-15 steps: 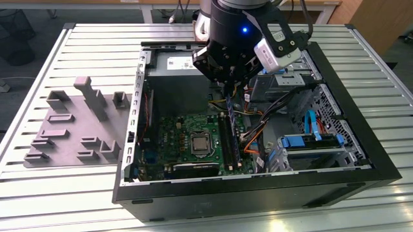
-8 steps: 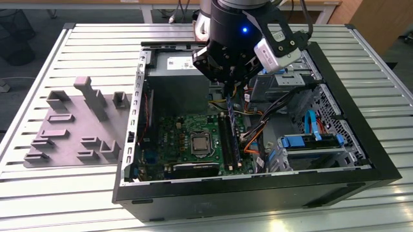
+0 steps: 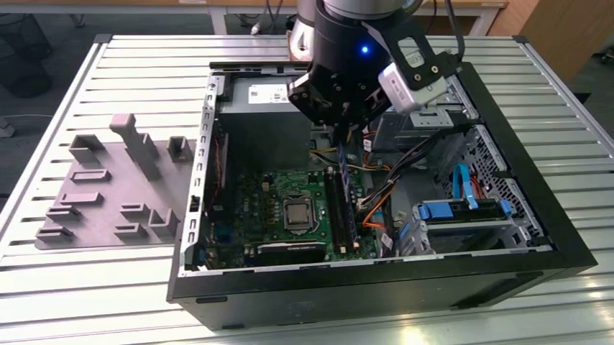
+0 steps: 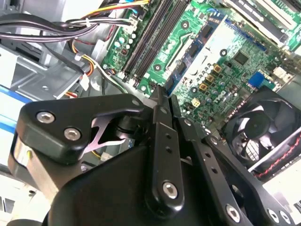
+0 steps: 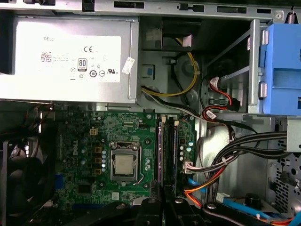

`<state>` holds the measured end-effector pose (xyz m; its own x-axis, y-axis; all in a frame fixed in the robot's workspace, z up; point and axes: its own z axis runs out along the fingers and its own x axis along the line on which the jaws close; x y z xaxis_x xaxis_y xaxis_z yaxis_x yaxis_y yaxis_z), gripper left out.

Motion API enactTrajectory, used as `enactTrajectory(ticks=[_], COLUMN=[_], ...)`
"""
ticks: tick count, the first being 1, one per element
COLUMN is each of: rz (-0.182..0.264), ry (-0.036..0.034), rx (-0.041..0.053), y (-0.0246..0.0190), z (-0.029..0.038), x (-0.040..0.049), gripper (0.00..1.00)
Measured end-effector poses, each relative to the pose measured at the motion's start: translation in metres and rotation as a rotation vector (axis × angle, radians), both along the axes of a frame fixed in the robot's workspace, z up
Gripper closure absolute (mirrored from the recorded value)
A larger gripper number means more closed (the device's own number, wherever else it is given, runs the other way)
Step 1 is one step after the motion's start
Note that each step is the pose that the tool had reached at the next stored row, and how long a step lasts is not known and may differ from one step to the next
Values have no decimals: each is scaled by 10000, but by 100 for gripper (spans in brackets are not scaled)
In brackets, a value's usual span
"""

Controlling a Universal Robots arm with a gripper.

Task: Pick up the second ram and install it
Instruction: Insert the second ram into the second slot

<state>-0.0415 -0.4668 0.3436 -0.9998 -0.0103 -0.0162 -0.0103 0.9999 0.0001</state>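
End effector [image 3: 343,136] looks clamped shut on the ram stick [image 3: 344,159], which hangs edge-down over the slots [image 3: 338,205] at 3 o'clock of the processor [image 3: 298,215]. We judge it light, stiff, fragile. Hold by the long edges, not the chips.

Open computer case [image 3: 537,237], green motherboard [image 5: 89,141], grey slatted table [image 3: 125,287]

In the exterior view, the arm's black wrist [image 3: 350,65] hides the far end of the memory slots [image 3: 338,205]. The first wrist view barely shows the fingers [image 4: 162,141], and any held stick cannot be made out there.
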Motion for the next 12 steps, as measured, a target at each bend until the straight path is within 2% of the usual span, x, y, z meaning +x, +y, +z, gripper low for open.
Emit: enactTrajectory(ticks=[7, 12], rz=[-1, -1], ry=[68, 72], rx=[0, -2], y=[-1, -1], z=[-127, -138], x=[5, 5], gripper=[86, 86])
